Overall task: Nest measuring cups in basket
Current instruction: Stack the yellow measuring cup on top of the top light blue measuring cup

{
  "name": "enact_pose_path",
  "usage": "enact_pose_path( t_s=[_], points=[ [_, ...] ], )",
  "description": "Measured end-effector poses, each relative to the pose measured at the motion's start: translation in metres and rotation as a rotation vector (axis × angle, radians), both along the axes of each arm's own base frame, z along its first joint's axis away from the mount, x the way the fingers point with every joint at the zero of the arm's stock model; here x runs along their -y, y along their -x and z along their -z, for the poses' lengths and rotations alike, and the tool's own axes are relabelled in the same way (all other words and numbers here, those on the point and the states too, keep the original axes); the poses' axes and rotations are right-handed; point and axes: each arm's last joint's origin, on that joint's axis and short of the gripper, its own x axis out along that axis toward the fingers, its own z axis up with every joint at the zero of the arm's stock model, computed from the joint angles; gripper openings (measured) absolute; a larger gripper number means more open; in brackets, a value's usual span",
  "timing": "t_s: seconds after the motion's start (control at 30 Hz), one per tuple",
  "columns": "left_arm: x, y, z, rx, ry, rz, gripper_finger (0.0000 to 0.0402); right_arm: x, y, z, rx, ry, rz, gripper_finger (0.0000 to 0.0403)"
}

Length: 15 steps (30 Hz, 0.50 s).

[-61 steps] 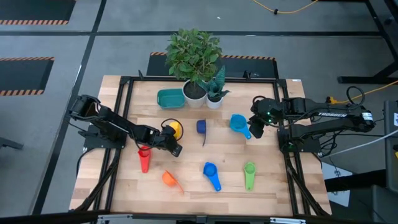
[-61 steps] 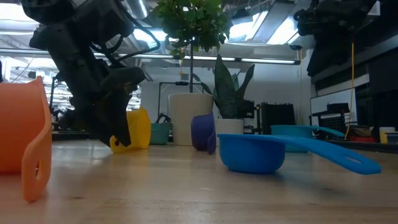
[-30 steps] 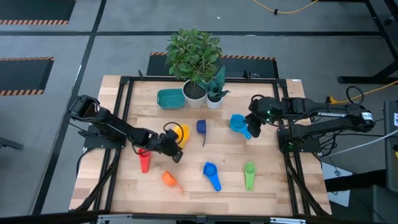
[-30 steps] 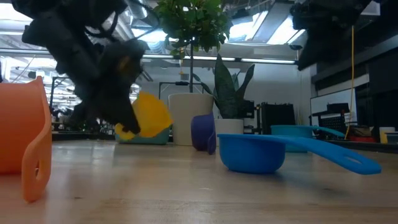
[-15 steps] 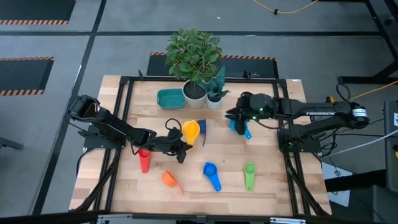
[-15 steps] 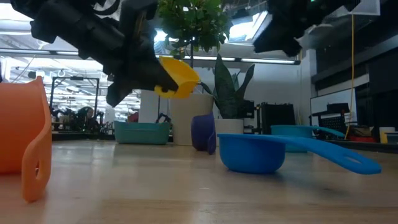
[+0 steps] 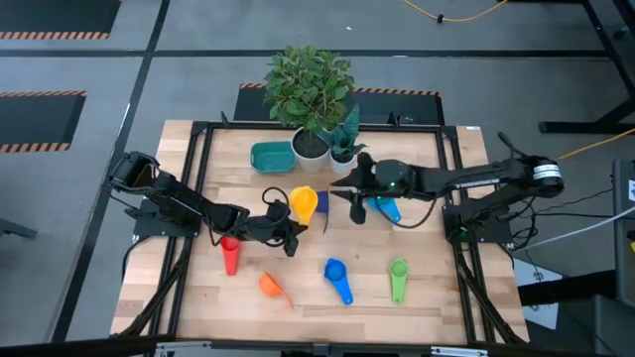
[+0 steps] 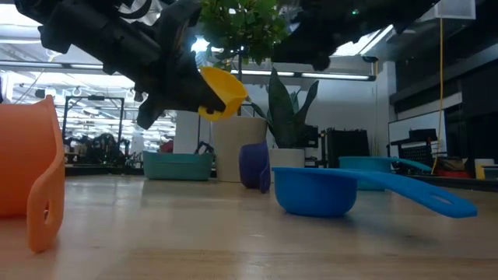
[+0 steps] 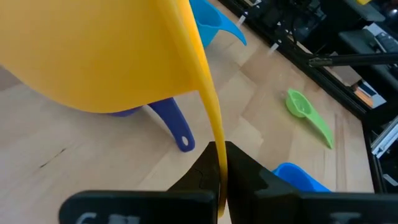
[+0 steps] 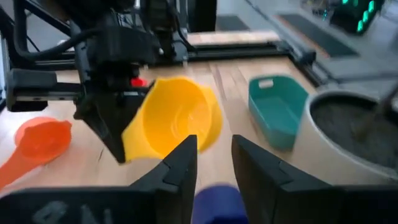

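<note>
Landmark: teal basket (image 7: 271, 157), at the table's far side, just left of the two white plant pots (image 7: 311, 147).

- Yellow measuring cup (image 7: 303, 205): lifted clear of the wooden table (image 7: 427, 297), nearer the camera than the basket and to its right. Held by its flat handle, bowl tipped on its side.
- Left gripper (image 7: 285, 234): fingers (image 9: 242, 168) pressed together on the yellow cup's handle, seen edge-on in the left wrist view.
- Right gripper (image 7: 355, 202): reached in from the right, hovering right of the yellow cup and above the dark blue cup (image 7: 321, 201). Fingers (image 10: 177, 167) stand apart with nothing between them; the dark blue cup shows below the gap in the right wrist view.
- Light blue cup (image 7: 386, 209): on the table, right of the basket and nearer the front, partly hidden under the right arm.
- Red cup (image 7: 230, 255): front-left of the basket, under the left arm.
- Orange cup (image 7: 271, 287): near the front edge, well apart from the basket.
- Blue cup (image 7: 337, 279): front of the table, right of the orange cup.
- Green cup (image 7: 398, 278): right of the blue cup, handle toward the front.
- Basket contents: appears to hold no cup, though the low view shows only its wall (image 8: 175, 164).
</note>
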Motion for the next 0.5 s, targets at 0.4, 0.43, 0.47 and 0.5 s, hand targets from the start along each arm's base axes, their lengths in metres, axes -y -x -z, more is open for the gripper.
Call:
enact_pose_path(
  t_s=[0.4,0.43,0.47,0.5],
  points=[
    [0.000,0.000,0.000,0.000,-0.001,-0.003,0.0002,0.000,-0.026,0.020,0.081,0.022,-0.008,0.0106],
    [0.000,0.000,0.000,0.001,-0.001,-0.003,0.0002,0.001,-0.028,0.023,0.083,0.022,-0.007,0.0106],
    [0.000,0.000,0.000,0.001,-0.001,-0.004,0.0002,0.001,-0.030,0.025,0.079,0.022,-0.007,0.0106],
    [0.000,0.000,0.000,0.001,-0.001,-0.004,0.0002,0.001,-0.032,0.028,0.080,0.022,-0.008,0.0106]
  ],
)
